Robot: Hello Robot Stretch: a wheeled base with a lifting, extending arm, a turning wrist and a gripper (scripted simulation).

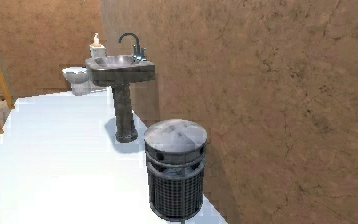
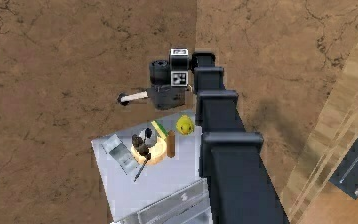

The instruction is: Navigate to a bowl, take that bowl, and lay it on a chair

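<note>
Probably the bowl is the pale round thing on the grey table point(image 2: 117, 185) in the arm side view, though its shape is too small to be sure. It lies among other small clutter, with a yellow thing point(image 2: 186, 126) near it toward the arm point(image 2: 227, 140).

Just up the picture from the table, the gripper point(image 2: 132, 98) sits at the arm's far end, its fingers pointing to the view's left. Only bare brown wall point(image 2: 67, 60) lies behind the fingers, so it holds nothing.

The step in hand looks like the reach for the bowl. To do it well, I would line the fingers up with the round thing before lowering, and approach from the side away from the yellow thing so nothing gets knocked. Whether the gripper is already above the tabletop cannot be told.

Ahead, a sink point(image 1: 117, 65) stands against the wall with a bin point(image 1: 175, 165) nearer. Both crowd the way forward, so base moves should be small and slow.
</note>
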